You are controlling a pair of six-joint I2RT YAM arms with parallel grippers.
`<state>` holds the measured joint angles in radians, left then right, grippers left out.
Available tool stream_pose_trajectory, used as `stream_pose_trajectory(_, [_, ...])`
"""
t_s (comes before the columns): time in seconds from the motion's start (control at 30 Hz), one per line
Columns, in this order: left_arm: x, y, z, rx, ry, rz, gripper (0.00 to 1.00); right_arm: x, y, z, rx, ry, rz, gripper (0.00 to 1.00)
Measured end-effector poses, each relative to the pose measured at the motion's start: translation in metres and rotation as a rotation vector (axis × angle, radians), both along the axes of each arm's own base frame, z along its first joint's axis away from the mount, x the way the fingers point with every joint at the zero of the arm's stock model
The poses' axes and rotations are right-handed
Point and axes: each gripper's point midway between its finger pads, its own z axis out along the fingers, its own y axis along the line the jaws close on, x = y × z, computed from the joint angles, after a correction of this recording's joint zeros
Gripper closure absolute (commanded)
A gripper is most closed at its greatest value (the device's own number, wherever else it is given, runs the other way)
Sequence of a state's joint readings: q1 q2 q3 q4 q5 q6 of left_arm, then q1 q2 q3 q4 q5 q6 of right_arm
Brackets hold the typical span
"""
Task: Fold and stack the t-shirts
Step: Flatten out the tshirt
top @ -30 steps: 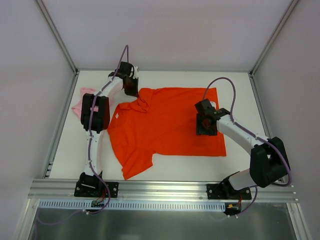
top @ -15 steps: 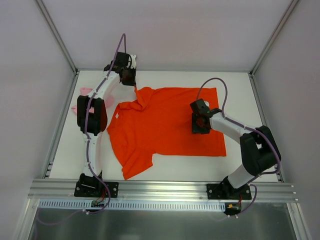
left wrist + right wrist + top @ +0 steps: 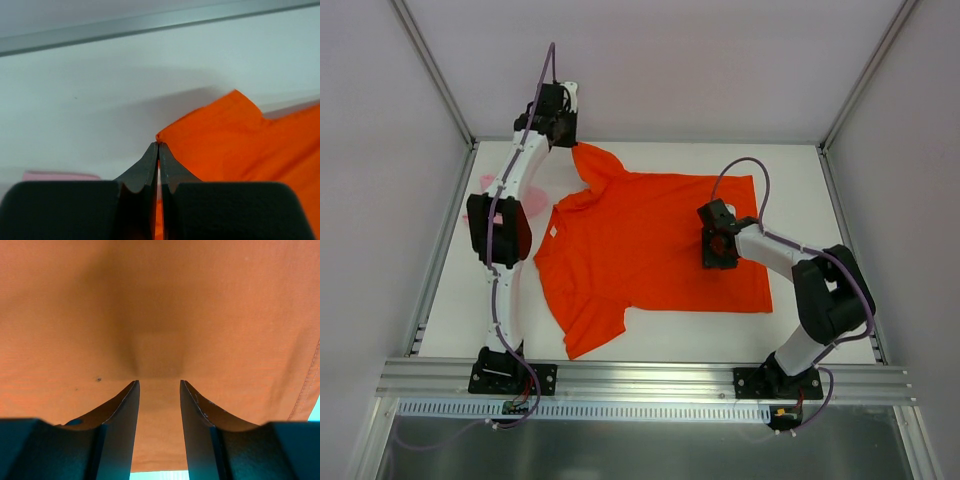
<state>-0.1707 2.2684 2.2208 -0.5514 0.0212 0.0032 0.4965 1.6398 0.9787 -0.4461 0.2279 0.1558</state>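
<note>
Cloth limp, light, apt to slide: orange tee (image 3: 650, 250) lies spread on table (image 3: 700, 335). My left gripper (image 3: 158, 147) pinches its far sleeve; right gripper (image 3: 159, 382), half-open, presses near the hem. I'd grip edges.

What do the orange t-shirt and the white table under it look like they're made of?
Orange t-shirt: soft matte cloth, probably cotton knit; it creases and peaks where the left gripper pinches it, and its hem is stitched. Table: hard, smooth white board, perhaps laminate; flat, with soft shadows.
</note>
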Motion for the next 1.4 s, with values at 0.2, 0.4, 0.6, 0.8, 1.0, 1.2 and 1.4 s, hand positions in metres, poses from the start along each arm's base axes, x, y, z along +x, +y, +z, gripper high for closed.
stream_pose_trajectory(0.2, [0.023,0.029,-0.01,0.03,-0.026,0.029,1.0,-0.001,0.0,-0.002,-0.003,0.006,0.0,0.58])
stream_pose_trajectory(0.4, [0.038,0.037,-0.049,0.075,-0.012,-0.001,1.0,-0.008,-0.004,-0.008,-0.012,0.026,0.001,0.57])
stream_pose_trajectory(0.6, [0.056,0.032,-0.062,0.095,-0.058,-0.04,1.0,-0.011,-0.005,-0.01,-0.013,0.033,0.002,0.57])
stream_pose_trajectory(0.8, [0.079,0.028,-0.047,0.104,-0.169,-0.069,1.0,-0.011,-0.005,-0.011,-0.01,0.031,0.0,0.57])
stream_pose_trajectory(1.0, [0.097,0.023,-0.039,0.117,-0.254,-0.088,1.0,-0.014,-0.004,-0.011,-0.008,0.029,-0.003,0.57])
stream_pose_trajectory(1.2, [0.105,0.018,-0.047,0.116,-0.284,-0.117,1.0,-0.017,-0.003,-0.011,-0.011,0.03,0.002,0.57])
stream_pose_trajectory(1.4, [0.109,0.011,-0.059,0.122,-0.293,-0.157,0.43,-0.017,-0.002,-0.01,-0.016,0.027,0.001,0.57])
